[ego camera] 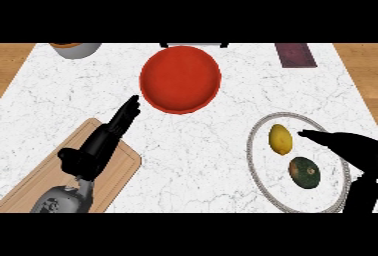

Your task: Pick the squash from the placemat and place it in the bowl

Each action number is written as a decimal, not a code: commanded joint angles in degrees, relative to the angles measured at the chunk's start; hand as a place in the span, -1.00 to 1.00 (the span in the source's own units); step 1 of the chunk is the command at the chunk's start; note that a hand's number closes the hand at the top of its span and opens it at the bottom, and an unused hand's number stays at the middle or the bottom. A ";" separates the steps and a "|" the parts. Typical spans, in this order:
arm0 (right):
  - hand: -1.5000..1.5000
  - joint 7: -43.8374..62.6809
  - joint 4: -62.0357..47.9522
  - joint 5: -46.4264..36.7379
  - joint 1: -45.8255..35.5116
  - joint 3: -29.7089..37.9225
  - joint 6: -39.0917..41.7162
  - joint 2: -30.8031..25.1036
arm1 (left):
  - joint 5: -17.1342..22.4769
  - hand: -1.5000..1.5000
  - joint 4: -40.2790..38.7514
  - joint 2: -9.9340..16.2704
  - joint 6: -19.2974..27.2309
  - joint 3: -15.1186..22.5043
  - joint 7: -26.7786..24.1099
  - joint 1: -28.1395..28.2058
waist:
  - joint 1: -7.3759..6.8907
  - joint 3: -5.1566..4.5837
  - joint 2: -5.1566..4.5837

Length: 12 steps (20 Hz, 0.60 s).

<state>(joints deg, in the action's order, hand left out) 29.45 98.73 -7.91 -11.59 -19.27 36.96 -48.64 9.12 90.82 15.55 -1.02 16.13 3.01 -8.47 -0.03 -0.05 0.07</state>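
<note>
Squash (303, 172): dark green, roundish, lower right of frame on the round grey-rimmed placemat (260, 165). A yellow lemon-like fruit (280, 139) sits just up-left of it, near but apart.

Right hand (341, 142) comes in from the right edge, fingers extended and unclenched, holding nothing. Its tip points at the yellow fruit and hovers just above-right of the squash. Contact with the mat is hard to judge from this angle.

Handling guess: squash is rigid, fairly dense, with a smooth rind that could slip or roll. Best wrapped across its widest middle from above, thumb opposite the fingers.

Target is the red bowl (181, 78), upper centre; path over the marble counter (199, 150) looks unobstructed. Main risk is nudging the yellow fruit.

Left hand (122, 120) rests open over the wooden cutting board (118, 175), lower left. Grey pot (74, 49) upper left, dark purple object (295, 55) upper right, both well apart.
</note>
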 commanded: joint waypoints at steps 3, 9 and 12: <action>-1.00 2.34 2.52 -6.86 2.39 0.32 0.27 6.65 | -1.88 0.00 -8.03 -2.69 -3.10 -2.48 -5.24 -1.70 | 0.27 0.03 -0.08; -1.00 -8.90 1.33 -18.15 7.71 1.87 -4.92 6.64 | -1.58 0.00 -3.50 -2.83 -3.82 -4.36 -0.55 -0.91 | 0.28 0.07 -0.05; -1.00 -7.73 4.17 -19.97 9.25 3.39 -5.04 8.17 | -5.00 0.00 -0.12 -5.60 -1.01 -2.57 1.52 -0.81 | 0.26 0.06 0.01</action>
<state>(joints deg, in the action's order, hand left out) 23.69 100.26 -24.43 -5.29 -17.69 32.85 -40.83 5.59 89.27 11.59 -2.92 13.89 2.82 -8.69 0.11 0.02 0.03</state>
